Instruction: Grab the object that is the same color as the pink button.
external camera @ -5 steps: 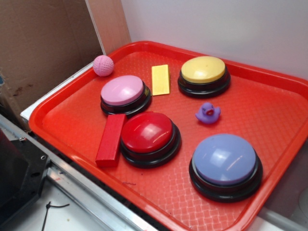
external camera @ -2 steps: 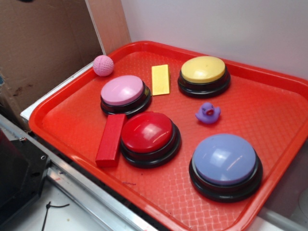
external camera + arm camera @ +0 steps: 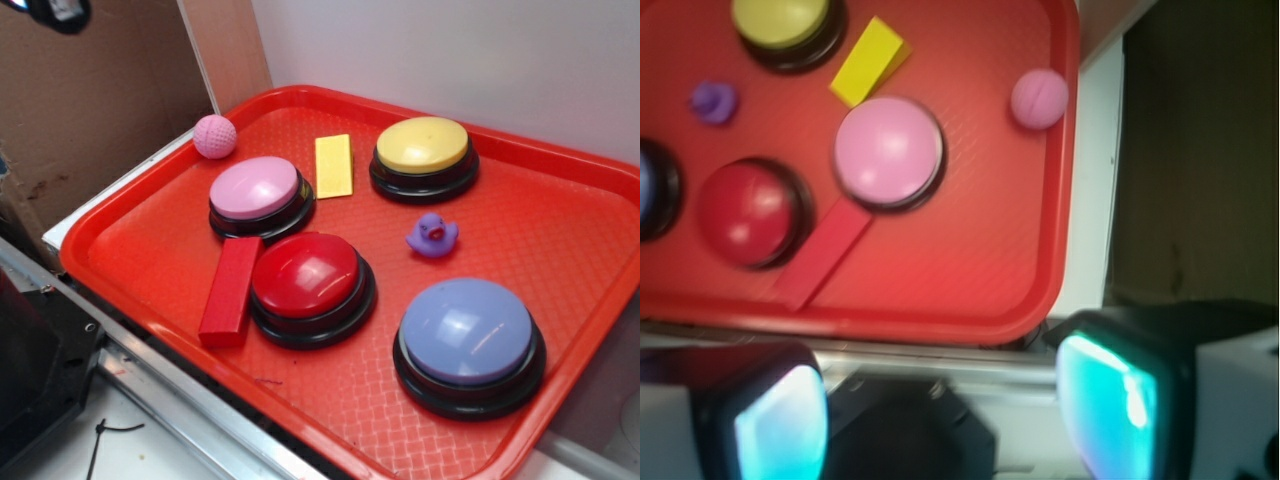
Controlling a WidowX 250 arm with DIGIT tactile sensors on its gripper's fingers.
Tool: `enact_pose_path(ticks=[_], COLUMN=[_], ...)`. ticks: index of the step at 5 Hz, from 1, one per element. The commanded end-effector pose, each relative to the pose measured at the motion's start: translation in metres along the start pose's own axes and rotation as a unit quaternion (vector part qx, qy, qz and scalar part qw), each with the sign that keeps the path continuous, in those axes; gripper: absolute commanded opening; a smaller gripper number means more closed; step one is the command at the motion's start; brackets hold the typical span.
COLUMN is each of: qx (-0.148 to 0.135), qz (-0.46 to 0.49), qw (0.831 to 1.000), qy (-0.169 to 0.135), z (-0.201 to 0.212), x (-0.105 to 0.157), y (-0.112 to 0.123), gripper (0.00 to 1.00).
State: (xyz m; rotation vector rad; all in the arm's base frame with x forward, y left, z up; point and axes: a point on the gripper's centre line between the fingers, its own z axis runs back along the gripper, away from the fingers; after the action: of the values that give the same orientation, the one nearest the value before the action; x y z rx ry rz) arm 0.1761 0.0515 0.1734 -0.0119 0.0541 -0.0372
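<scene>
Wrist view, gripper [image 3: 940, 405] fingers spread wide (off the red tray [image 3: 600, 230]), pink ball [image 3: 214, 136] at the rim beside pink button [image 3: 256, 189]

This looks like a robot test bench in a lab rather than a home. A red plastic tray [image 3: 560, 190] sits on a white work surface edged by a metal rail [image 3: 190, 395], closed in by a plain white wall [image 3: 450, 60] and a propped sheet of brown cardboard [image 3: 90, 100]. The tray holds an arranged set of props: large dome buttons [image 3: 465, 335] on black bases, coloured blocks [image 3: 333, 165], a toy duck [image 3: 432, 235] and a small ball [image 3: 214, 136].
</scene>
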Motion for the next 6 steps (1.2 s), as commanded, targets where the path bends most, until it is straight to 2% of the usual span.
enact_pose_path(ticks=[1,4,5,6], qx=[0.034,0.034,0.093,0.131], qz=[0.016,0.016,-0.043,-0.047], qw=[0.999,0.999,0.994,0.990], qy=[0.015,0.015,-0.023,-0.008], z=[-0.040,-0.040,-0.059,-0.081], x=[0.054,0.054,0.079,0.098], y=[0.051,0.051,0.054,0.069], gripper=[1.00,1.00,1.00,1.00])
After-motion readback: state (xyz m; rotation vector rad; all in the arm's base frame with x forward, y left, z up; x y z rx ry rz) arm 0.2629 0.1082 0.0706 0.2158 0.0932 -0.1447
